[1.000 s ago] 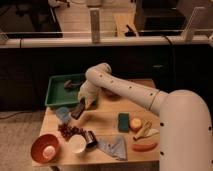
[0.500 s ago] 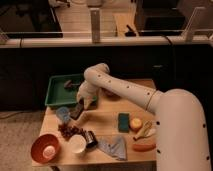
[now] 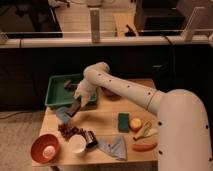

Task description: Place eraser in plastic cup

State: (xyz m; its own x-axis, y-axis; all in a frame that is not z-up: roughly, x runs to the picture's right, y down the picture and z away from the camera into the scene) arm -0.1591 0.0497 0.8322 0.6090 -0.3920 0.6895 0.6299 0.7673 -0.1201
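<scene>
My gripper (image 3: 76,106) hangs from the white arm at the left side of the wooden table (image 3: 100,125), just in front of the green tray (image 3: 59,92). It is shut on the eraser (image 3: 74,108), a small dark flat block that tilts down to the left. The plastic cup (image 3: 62,115), light blue and translucent, stands right below and to the left of the eraser. The eraser's lower end is at the cup's rim. I cannot tell whether it touches the cup.
An orange bowl (image 3: 45,148), a white bowl (image 3: 76,144), a dark can (image 3: 90,138) and dark grapes (image 3: 69,131) sit at the front left. A blue cloth (image 3: 115,148), a green sponge (image 3: 123,121), a yellow fruit (image 3: 135,124) and an orange carrot-like item (image 3: 144,146) lie to the right.
My gripper has moved slightly left with the eraser, which was already at the cup's rim. Nothing else on the table has moved.
</scene>
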